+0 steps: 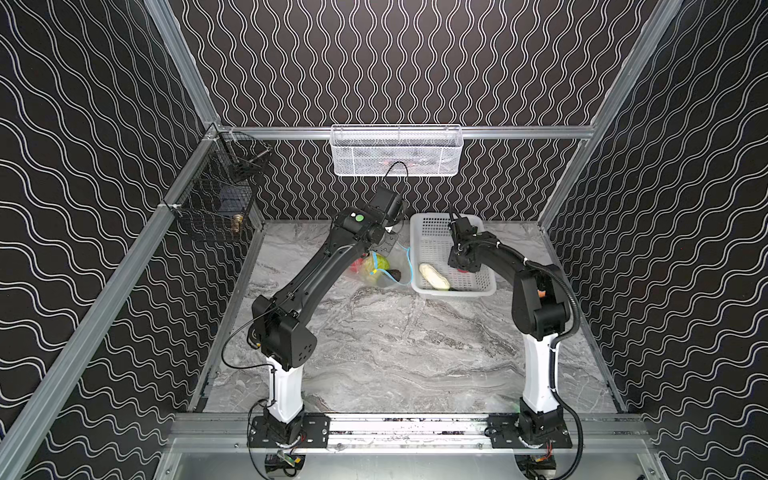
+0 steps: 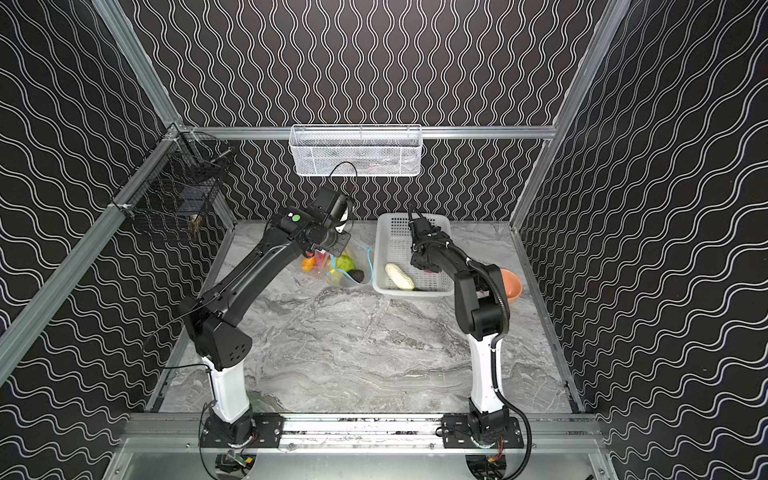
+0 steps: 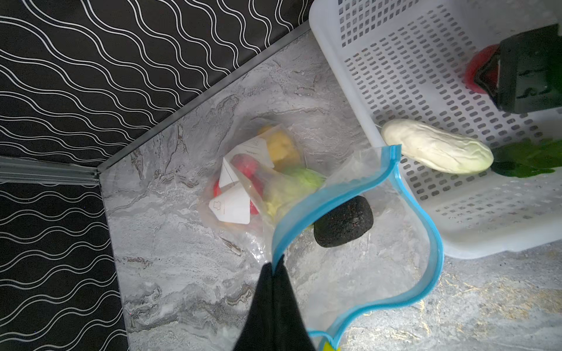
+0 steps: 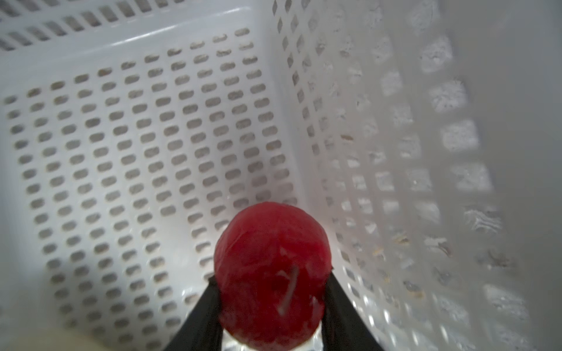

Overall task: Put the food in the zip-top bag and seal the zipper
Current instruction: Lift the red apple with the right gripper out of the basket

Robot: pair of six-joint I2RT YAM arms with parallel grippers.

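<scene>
Clear zip-top bag (image 3: 362, 170) by table's (image 1: 395, 353) far edge, zipper (image 3: 437, 246) open; cabbage (image 3: 299, 182), dark oval (image 3: 343, 221), yellow piece (image 3: 282, 146) inside. White vegetable (image 3: 435, 149), red fruit (image 4: 270, 273) in basket (image 3: 328, 54).

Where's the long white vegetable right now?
In both top views the long white vegetable lies inside the white perforated basket, near its front left corner, just right of the zip-top bag.

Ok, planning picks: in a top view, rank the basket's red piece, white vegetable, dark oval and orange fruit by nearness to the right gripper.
1. red piece, in right gripper
2. white vegetable, in basket
3. dark oval, bag mouth
4. orange fruit, bag's far end
</scene>
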